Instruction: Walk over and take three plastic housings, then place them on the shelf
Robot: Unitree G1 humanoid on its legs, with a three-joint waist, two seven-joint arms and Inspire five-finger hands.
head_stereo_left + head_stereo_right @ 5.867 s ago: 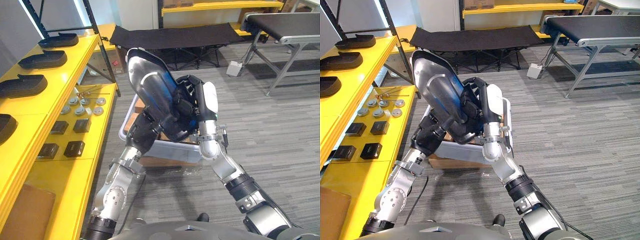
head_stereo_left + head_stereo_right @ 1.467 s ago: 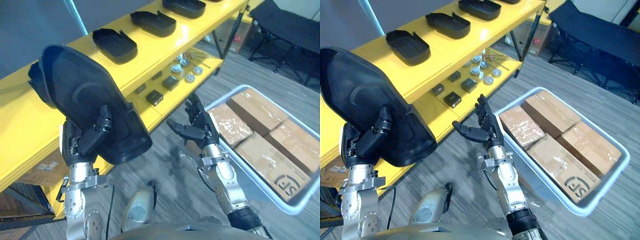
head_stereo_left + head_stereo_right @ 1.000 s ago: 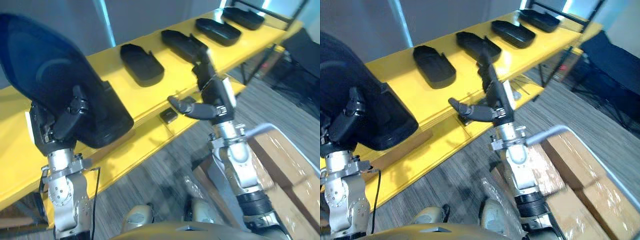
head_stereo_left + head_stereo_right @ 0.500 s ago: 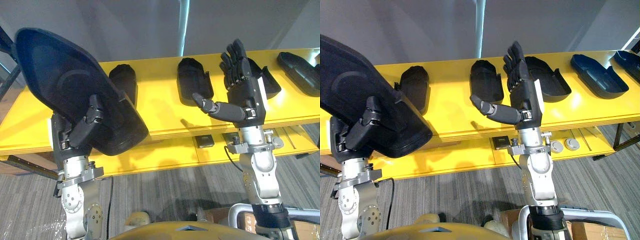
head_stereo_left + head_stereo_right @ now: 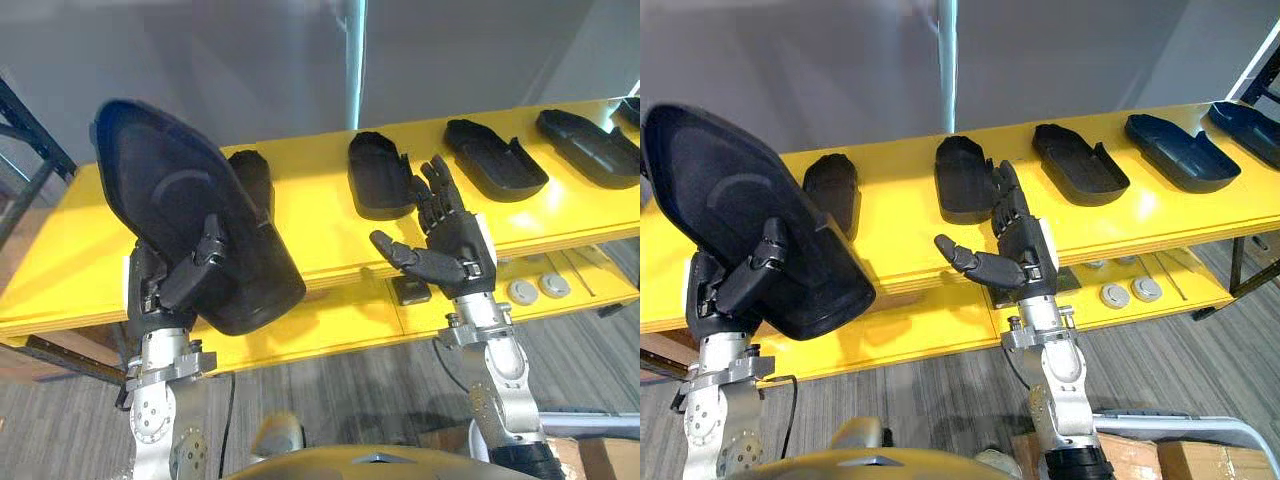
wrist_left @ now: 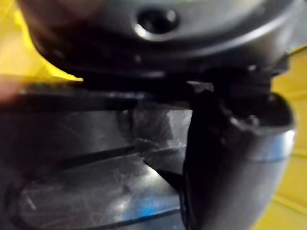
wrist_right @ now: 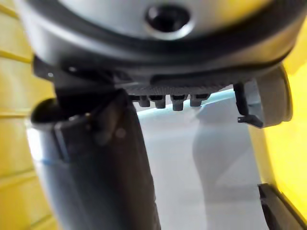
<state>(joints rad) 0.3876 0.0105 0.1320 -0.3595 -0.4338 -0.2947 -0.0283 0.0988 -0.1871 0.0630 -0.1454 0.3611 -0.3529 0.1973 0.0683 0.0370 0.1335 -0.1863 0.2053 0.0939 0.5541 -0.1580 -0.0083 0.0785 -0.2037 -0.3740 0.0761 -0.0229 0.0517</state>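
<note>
One plastic housing [image 5: 175,190] we hold at its edge, left hand [image 5: 185,272] fingers grasping it; we judge it stiff, light, slippery. Our right hand [image 5: 455,255] fingers are released.

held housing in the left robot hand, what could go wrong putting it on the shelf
The left robot hand grips the held housing near its lower end, tilted, so it might slip or swing.
It overlaps the leftmost shelf housing in the eye views; setting down on the yellow shelf could knock that one.
The open right robot hand is raised near another housing and could bump it.
</note>
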